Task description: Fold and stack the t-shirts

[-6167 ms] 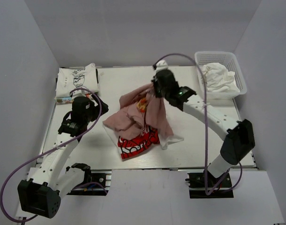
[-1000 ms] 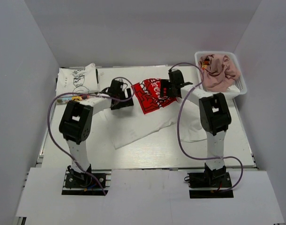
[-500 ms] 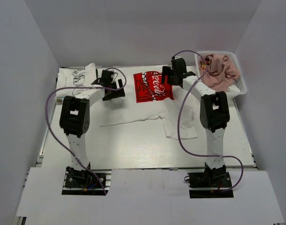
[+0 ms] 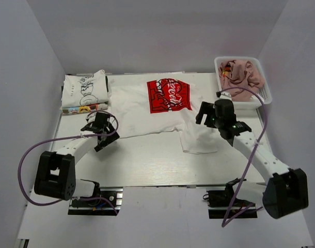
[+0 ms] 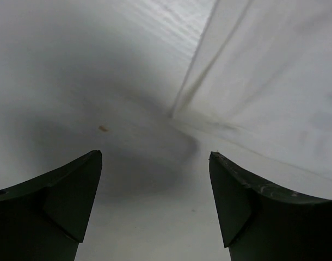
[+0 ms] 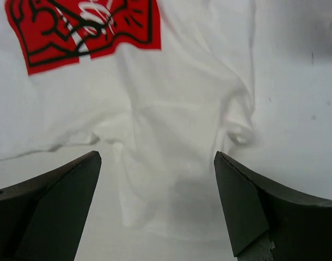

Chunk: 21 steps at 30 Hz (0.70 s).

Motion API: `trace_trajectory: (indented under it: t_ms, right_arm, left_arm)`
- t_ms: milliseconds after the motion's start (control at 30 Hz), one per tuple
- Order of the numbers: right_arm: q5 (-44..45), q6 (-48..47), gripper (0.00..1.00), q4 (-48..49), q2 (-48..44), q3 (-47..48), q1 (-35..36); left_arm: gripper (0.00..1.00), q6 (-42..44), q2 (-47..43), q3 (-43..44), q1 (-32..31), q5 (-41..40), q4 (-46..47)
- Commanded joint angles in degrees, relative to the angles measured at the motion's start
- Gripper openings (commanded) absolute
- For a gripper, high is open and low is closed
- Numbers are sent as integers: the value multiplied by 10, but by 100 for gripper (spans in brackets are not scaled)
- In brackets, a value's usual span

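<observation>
**Item: Coca-Cola tee** [image 4: 160,111]. White, lying print up across the far middle of the desk [image 4: 147,165]. Its near-right part is rumpled and bunched.

**Item: cartoon tee** [image 4: 85,92]. Folded, at the far left corner.

**Item: pink tee** [image 4: 242,75]. Heaped in the lattice basket [image 4: 250,106] at the far right.

**Left pincer** [image 5: 155,163]. Jaws wide and empty, low over bare desk just beside the tee's left edge.

**Right pincer** [image 6: 155,163]. Jaws wide and empty, above the rumpled near-right cloth.

**Step in hand, as judged:** smoothing before the first fold. It would go best if the creased flap were drawn out flat first. Each pincer should then pinch a single layer at an edge, and both should carry the cloth over together so the print stays square.

**Changes noted:** half a second back, both pincers stood over the tee's far part; they now sit nearer, clear of the cloth. A second back the tee was still skewed and half gathered. Six seconds back the pink tee lay on the desk over it.
</observation>
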Motion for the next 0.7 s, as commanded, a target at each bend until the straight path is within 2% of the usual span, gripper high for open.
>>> trace_trajectory:
  t_ms: [0,100,200,367,500,667]
  right_arm:
    - [29,36,90,-23,-82,-44,2]
    - [36,38,90,-88,-137,-61,5]
    - [31,46,90,-145,-156,-92,13]
    - [40,58,90,-192,-141,-135,31]
    - [37,53,90,-162,-100,-157,44]
    - [52,46,90,-87,-24,-162,53]
  left_arm:
    - [88,-49,-11,-19,12,-35,29]
    - [83,-49,14,-26,18,-35,70]
    - [73,-49,58,-21,23,-19,92]
    - [68,-49,80,-33,23,20,137]
    - [68,-34,67,-49,23,50,171]
    - [66,-18,56,-55,23,43,177]
